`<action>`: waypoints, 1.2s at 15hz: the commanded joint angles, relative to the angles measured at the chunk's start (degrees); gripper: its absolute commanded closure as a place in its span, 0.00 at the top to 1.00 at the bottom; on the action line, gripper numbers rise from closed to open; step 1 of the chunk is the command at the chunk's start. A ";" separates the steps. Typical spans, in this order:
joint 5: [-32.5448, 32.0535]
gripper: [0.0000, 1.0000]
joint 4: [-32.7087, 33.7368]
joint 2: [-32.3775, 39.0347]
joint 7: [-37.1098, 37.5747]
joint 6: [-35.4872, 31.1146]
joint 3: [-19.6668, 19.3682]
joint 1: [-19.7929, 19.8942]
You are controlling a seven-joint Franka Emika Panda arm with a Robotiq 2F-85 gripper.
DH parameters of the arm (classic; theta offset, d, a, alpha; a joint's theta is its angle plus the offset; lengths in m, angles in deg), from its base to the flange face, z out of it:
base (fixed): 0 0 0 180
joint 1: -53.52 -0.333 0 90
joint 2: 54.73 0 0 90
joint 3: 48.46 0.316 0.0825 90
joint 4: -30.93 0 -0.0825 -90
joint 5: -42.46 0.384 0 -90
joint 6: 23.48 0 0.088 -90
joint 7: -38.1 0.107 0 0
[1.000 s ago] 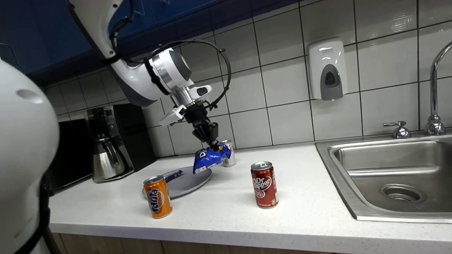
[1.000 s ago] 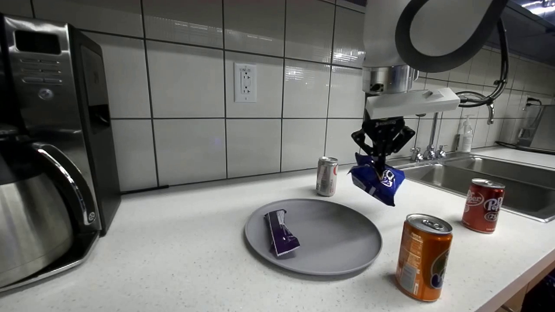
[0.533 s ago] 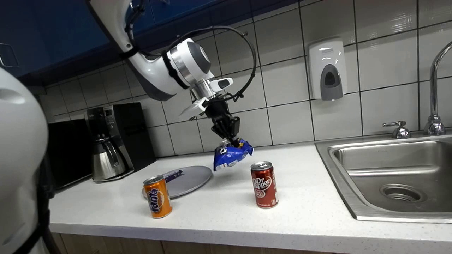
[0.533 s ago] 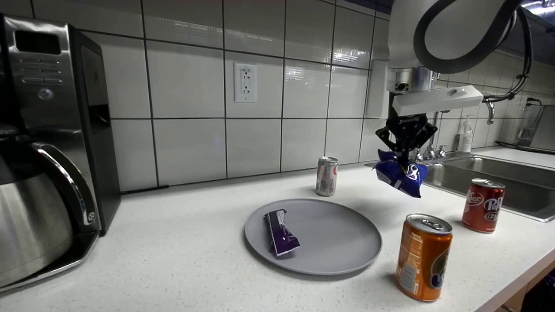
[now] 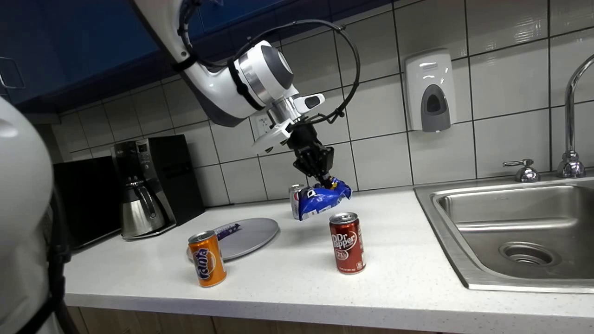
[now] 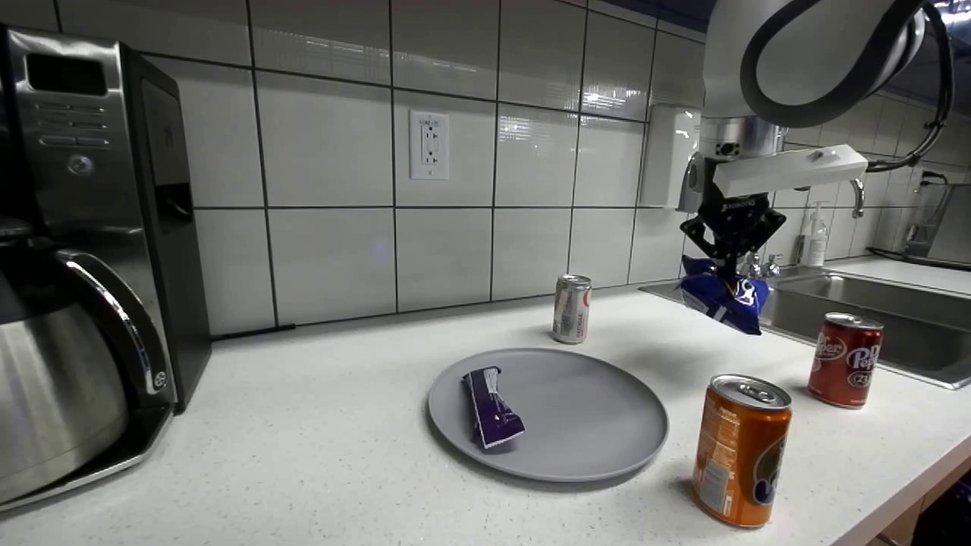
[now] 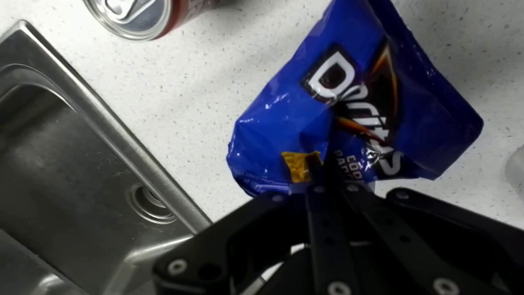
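My gripper (image 5: pixel 327 181) is shut on a blue Doritos bag (image 5: pixel 320 200) and holds it in the air above the white counter. In an exterior view the gripper (image 6: pixel 728 279) grips the bag (image 6: pixel 704 297) near its middle. In the wrist view the bag (image 7: pixel 278 119) hangs tilted beyond the fingers, its fingertips hidden against the film. A red Dr Pepper can (image 5: pixel 347 246) stands upright, nearer the counter's front than the bag. A silver can (image 6: pixel 571 309) stands by the tiled wall; the bag partly covers it in an exterior view (image 5: pixel 294 200).
A grey plate (image 6: pixel 588 432) bears a purple wrapped bar (image 6: pixel 493 409). An orange Fanta can (image 6: pixel 743 447) stands beside the plate, near the counter's front edge. A steel sink (image 5: pixel 445 241) with a tap (image 5: pixel 571 125) and a coffee maker (image 5: pixel 155 185) flank the counter. A soap dispenser (image 5: pixel 429 90) hangs on the wall.
The arm has carried the bag away from above the plate's edge toward the sink, rising slightly. The bag stays gripped. The cans, plate and purple bar have not moved.
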 commanded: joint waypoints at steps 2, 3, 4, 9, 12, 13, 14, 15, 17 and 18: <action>1.42 0.00 1.93 1.21 -3.87 -0.30 -0.12 1.20; 1.75 0.00 2.15 1.58 -4.31 -0.31 -0.19 1.26; 2.21 0.00 2.34 2.02 -4.81 -0.29 -0.30 1.26; 4.07 0.00 3.53 5.22 -7.17 -0.01 -0.71 0.84; 4.39 0.00 4.48 6.99 -7.66 0.01 -0.96 0.55; 4.40 0.00 4.81 7.49 -7.70 0.04 -1.03 0.45; 4.20 0.00 5.13 8.06 -7.55 -0.01 -1.12 0.32; 4.01 0.00 5.48 8.61 -7.47 -0.02 -1.22 0.21; 3.93 0.00 6.17 9.76 -7.36 0.04 -1.36 0.01; 3.95 0.00 6.62 10.43 -7.31 0.07 -1.44 -0.09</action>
